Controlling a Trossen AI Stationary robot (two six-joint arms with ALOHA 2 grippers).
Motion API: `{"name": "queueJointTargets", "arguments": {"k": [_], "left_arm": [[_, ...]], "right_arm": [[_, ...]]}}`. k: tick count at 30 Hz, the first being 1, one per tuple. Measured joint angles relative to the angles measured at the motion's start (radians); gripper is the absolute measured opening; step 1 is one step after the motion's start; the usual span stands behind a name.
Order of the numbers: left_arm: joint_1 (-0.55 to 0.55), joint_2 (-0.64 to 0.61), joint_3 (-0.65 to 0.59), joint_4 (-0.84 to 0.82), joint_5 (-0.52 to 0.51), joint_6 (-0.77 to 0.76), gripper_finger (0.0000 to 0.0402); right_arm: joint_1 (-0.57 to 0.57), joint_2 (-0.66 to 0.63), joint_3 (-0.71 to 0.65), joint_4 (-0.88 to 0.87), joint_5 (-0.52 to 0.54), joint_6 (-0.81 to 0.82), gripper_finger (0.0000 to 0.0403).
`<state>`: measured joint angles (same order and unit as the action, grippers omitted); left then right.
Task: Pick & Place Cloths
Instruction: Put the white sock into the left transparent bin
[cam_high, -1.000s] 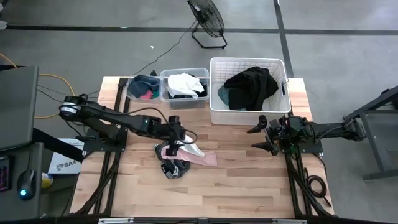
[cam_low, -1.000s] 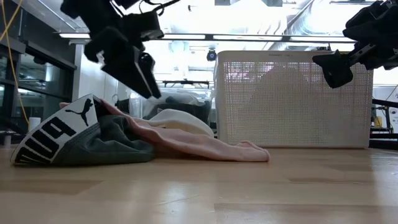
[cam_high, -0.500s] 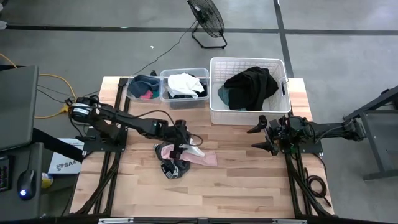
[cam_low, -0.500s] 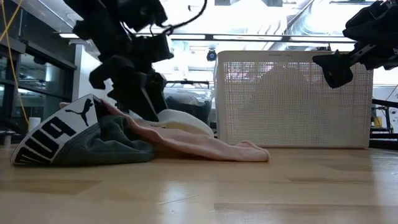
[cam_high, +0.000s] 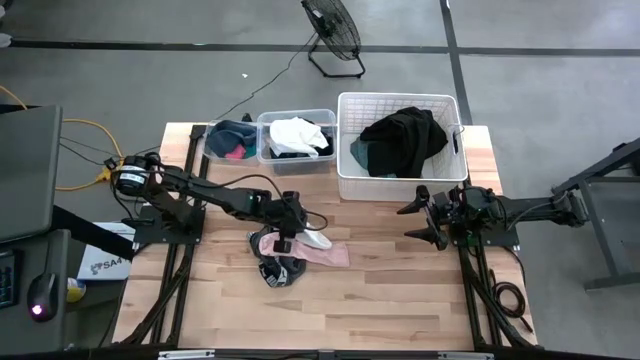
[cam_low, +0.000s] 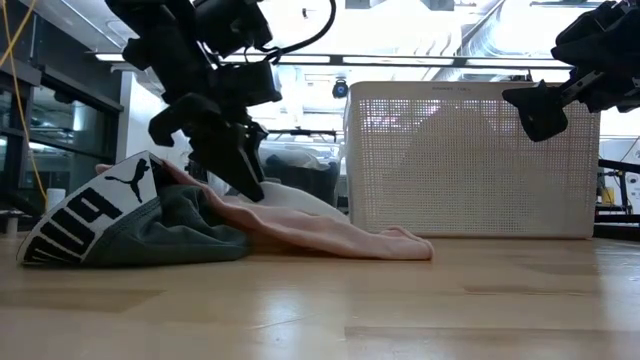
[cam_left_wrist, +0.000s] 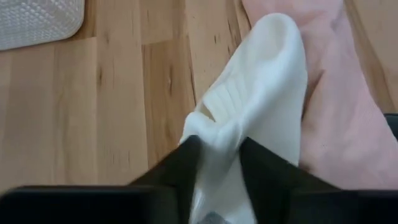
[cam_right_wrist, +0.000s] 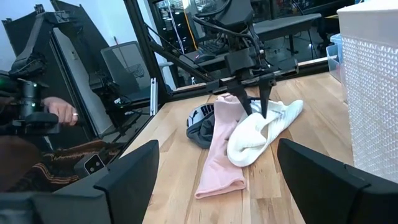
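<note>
Left gripper (cam_left_wrist: 217, 149) pinching white cloth (cam_left_wrist: 261, 93) atop pink cloth (cam_left_wrist: 348, 124), right gripper (cam_high: 420, 220) spread wide beside white basket (cam_high: 345, 180)

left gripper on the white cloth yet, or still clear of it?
Touching. In the left wrist view the left gripper has its two dark fingers pinching a fold of the white cloth between them.

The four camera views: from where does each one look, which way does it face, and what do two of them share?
High view: above the table, facing straight down; shows both arms, the left gripper over the cloths, the right gripper waiting.
Low view: at table-top height, facing level toward the white basket; arms enter from above.
Left wrist view: faces down past its own fingers, pinching the white cloth.
Right wrist view: faces across the table past its own open fingers.
Shared: both wrist views show the white cloth on the pink cloth.
</note>
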<state>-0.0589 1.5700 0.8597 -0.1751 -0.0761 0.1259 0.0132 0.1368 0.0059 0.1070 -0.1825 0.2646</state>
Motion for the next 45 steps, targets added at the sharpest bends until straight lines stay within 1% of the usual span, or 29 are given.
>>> {"name": "queueJointTargets", "arguments": {"k": [3,4,5,10,13,18,23,24,28,34,40,45], "left_arm": [[0.0,0.0,0.0,-0.008,0.0,0.001,0.0042],[0.0,0.0,0.0,-0.007,0.0,0.001,0.0022],[0.0,0.0,0.0,-0.007,0.0,0.001,0.0013],[0.0,-0.002,0.0,-0.007,-0.001,0.001,0.0007],[0.0,-0.024,0.003,-0.01,-0.008,-0.011,0.0005],[0.0,-0.074,0.033,-0.055,-0.018,-0.029,0.0003],[-0.003,-0.153,0.069,-0.107,-0.038,-0.056,0.0002],[-0.011,-0.173,0.074,-0.129,-0.057,-0.058,0.0002],[-0.054,-0.248,0.092,-0.206,-0.197,-0.073,0.0001],[-0.116,-0.357,0.098,-0.314,-0.444,-0.192,0.0001],[-0.169,-0.453,0.098,-0.343,-0.677,-0.25,0.0],[-0.185,-0.523,0.098,-0.343,-0.834,-0.266,0.0]], "right_arm": [[0.0,0.0,0.0,0.0,0.0,0.0,0.0318],[0.0,0.0,0.0,0.0,0.0,0.0,0.0318],[0.0,0.0,0.0,0.0,0.0,0.0,0.0318],[0.0,0.0,0.0,0.0,0.0,0.0,0.0318],[0.0,0.0,0.0,0.0,0.0,0.0,0.0318],[0.0,0.0,0.0,0.0,0.0,0.0,0.0318],[0.0,0.0,0.0,0.0,0.0,0.0,0.0318],[0.0,0.0,0.0,0.0,0.0,0.0,0.0318],[0.0,0.0,0.0,0.0,0.0,0.0,0.0318],[0.0,0.0,0.0,0.0,0.0,0.0,0.0318],[0.0,0.0,0.0,0.0,0.0,0.0,0.0318],[0.0,0.0,0.0,0.0,0.0,0.0,0.0318]]}}
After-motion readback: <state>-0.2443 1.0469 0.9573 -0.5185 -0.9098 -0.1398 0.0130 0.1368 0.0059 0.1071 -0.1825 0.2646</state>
